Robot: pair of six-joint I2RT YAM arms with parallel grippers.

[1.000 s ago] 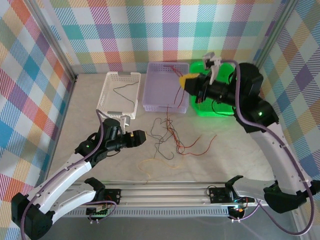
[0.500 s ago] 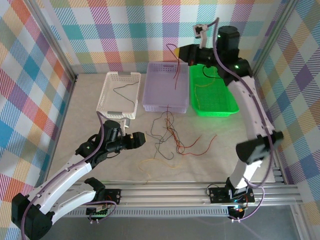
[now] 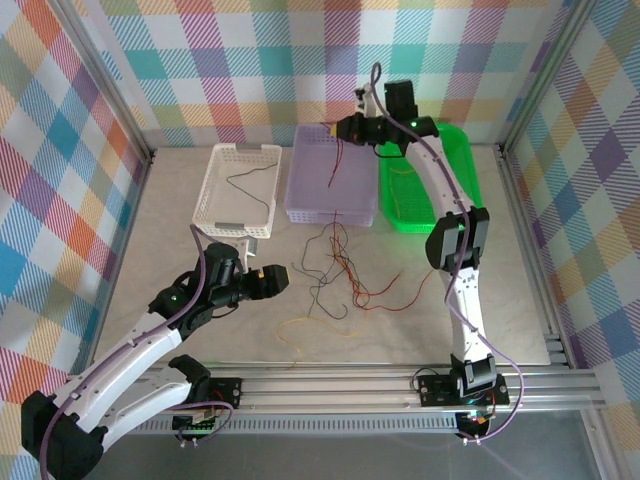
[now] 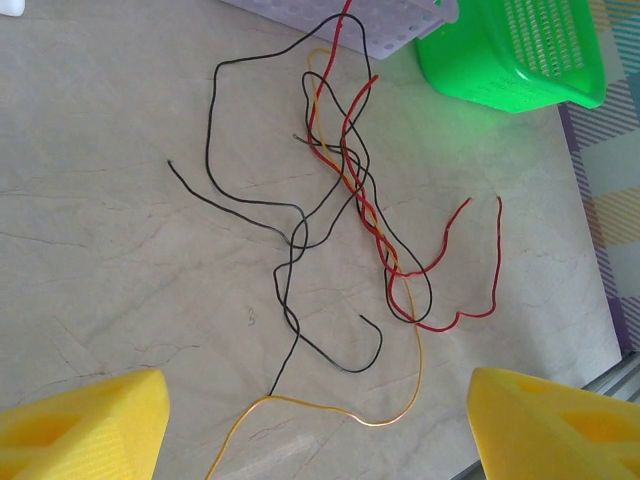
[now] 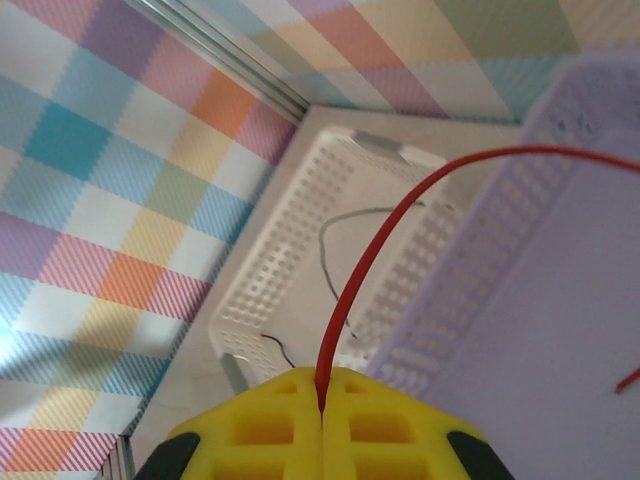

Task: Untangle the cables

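Top view: tangle of thin cables (image 3: 335,268) (red, orange, black) loose on pale marbled surface (image 3: 170,240), just in front of purple basket (image 3: 310,215). Left fingers (image 3: 272,279) raised beside tangle, spread wide, nothing held. Right fingers (image 3: 347,128) high over purple basket, pinching one red wire (image 3: 337,162) that dangles over it. One dark wire (image 3: 250,178) inside white basket (image 3: 208,185), perforated plastic. Green basket (image 3: 397,215) at right.

Left wrist: yellow foam blocks far apart at bottom corners. Tangle w/ twisted red-orange strands on surface ahead, untouched.

Right wrist: gridded yellow foam pressed together on red wire, which arcs up & right. White basket w/ dark wire beyond.
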